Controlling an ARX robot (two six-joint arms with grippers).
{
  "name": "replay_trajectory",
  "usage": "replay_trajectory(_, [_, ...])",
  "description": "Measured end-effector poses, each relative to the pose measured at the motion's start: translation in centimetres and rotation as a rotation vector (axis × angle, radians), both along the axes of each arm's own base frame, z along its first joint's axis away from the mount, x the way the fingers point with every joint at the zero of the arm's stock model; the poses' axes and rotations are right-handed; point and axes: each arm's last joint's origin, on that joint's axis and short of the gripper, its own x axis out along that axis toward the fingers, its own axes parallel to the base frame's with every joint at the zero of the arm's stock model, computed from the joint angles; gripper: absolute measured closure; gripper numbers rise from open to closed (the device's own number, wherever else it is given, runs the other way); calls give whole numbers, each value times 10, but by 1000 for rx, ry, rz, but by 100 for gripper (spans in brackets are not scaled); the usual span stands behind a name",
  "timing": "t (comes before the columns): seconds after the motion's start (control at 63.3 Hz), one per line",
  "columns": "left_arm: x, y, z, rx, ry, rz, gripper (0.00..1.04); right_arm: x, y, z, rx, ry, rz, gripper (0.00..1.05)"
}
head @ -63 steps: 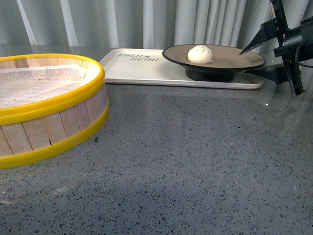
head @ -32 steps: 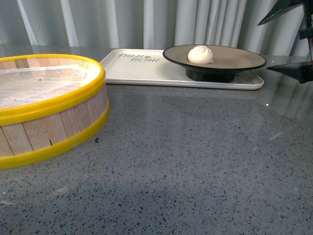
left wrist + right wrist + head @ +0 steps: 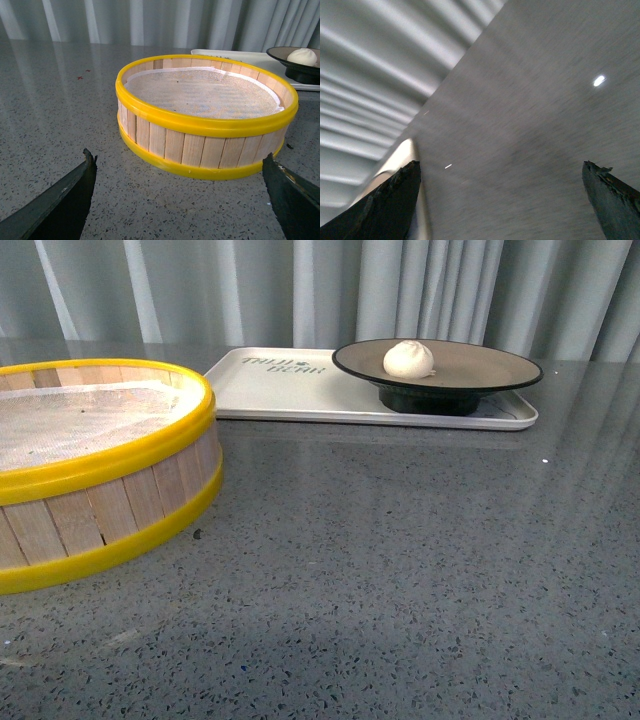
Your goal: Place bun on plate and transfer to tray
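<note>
The bun sits on the plate, which rests on the right end of the tray at the far side of the grey worktop. A yellow-rimmed steamer basket stands near left. The left pincer is spread wide before the basket; the right pincer, also spread, holds nothing above the blurred worktop.

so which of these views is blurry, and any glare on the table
Right wrist view: heavily motion-smeared, only streaked curtain folds, the table, a bright light spot and the tray's end with part of the plate at lower left read; the open jaws frame nothing. Front view: sharp, with curtain reflections sheening the table around the tray. Left wrist view: sharp on the steamer basket, pale glare streaks on the table beside it.
</note>
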Motion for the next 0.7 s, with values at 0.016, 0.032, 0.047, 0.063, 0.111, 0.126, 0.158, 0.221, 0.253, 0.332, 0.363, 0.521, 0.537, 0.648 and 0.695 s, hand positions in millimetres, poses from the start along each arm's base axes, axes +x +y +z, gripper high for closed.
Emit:
replay_trajectory(0.016, [0,0,0,0,0,0,7,-8,-3,1,-56,-6,-18,8])
replay_trajectory(0.032, [0,0,0,0,0,0,7,-12,-4,2,-83,-8,-27,8])
replay_trajectory(0.047, [0,0,0,0,0,0,7,-19,-5,3,-139,-13,-44,8])
replay_trajectory(0.063, [0,0,0,0,0,0,7,-23,-6,4,-167,-16,-52,8])
replay_trajectory(0.111, [0,0,0,0,0,0,7,-40,-6,9,-323,-40,-92,8])
replay_trajectory(0.126, [0,0,0,0,0,0,7,-44,-5,11,-366,-48,-101,8])
replay_trajectory(0.158, [0,0,0,0,0,0,7,-52,-3,14,-461,-68,-115,8])
replay_trajectory(0.221, [0,0,0,0,0,0,7,-65,4,18,-595,-106,-93,10])
replay_trajectory(0.253, [0,0,0,0,0,0,7,-73,10,17,-651,-140,20,15])
replay_trajectory(0.332, [0,0,0,0,0,0,7,-92,32,7,-695,-194,208,28])
replay_trajectory(0.363, [0,0,0,0,0,0,7,-104,47,-2,-707,-200,252,36])
replay_trajectory(0.521, [0,0,0,0,0,0,7,-148,93,-38,-739,-195,278,67])
replay_trajectory(0.537, [0,0,0,0,0,0,7,-150,95,-40,-741,-196,277,69])
replay_trajectory(0.648, [0,0,0,0,0,0,7,-166,113,-61,-756,-217,261,89])
replay_trajectory(0.695, [0,0,0,0,0,0,7,-169,117,-71,-754,-214,276,97])
